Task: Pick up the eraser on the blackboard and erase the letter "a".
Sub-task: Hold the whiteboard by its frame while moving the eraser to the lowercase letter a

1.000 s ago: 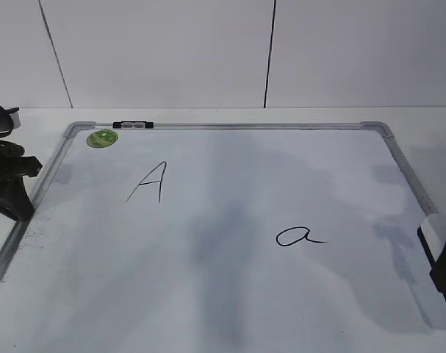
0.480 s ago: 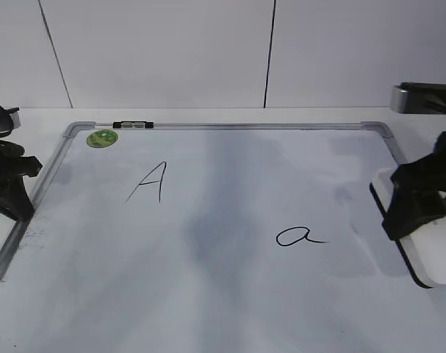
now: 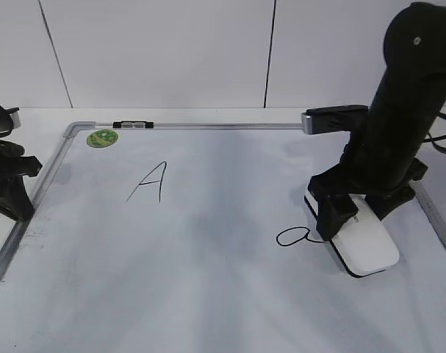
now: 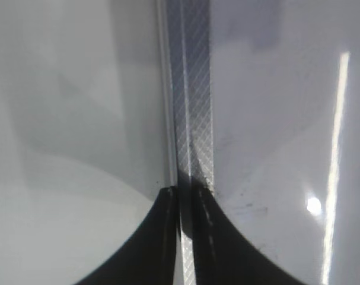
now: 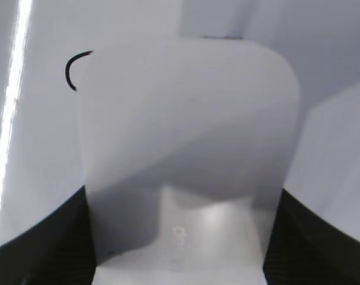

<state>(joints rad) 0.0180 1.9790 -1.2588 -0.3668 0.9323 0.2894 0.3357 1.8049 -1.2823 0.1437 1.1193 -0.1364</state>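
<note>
Since the earlier frames the eraser (image 3: 361,239) has travelled from the right edge of the blackboard (image 3: 208,294) inward toward its middle, carried by the right end effector (image 3: 362,209), and it now sits with its black felt side down at the right end of the letter "a" (image 3: 295,237). Its near-left corner covers or touches the tail of the letter; the oval loop shows whole in the exterior view, so I judge the pick-up done and the wiping only just beginning (most of the ink is untouched). What remains is to sweep the block leftward across the loop. The right end effector is clamped on the eraser's long sides, its dark fingers visible at both lower corners of the right wrist view, where the eraser (image 5: 188,154) fills the frame and only a short arc of the letter (image 5: 73,68) peeks out at the upper left.

Whether the felt presses flat on the board cannot be told. The capital "A" (image 3: 150,182) and the green sticker (image 3: 102,137) near the far-left corner stay clear. The left end effector (image 3: 9,184) rests clenched and empty by the left frame (image 4: 191,119); its fingers (image 4: 162,237) meet over the metal strip. The right arm hides the board's far-right corner.
</note>
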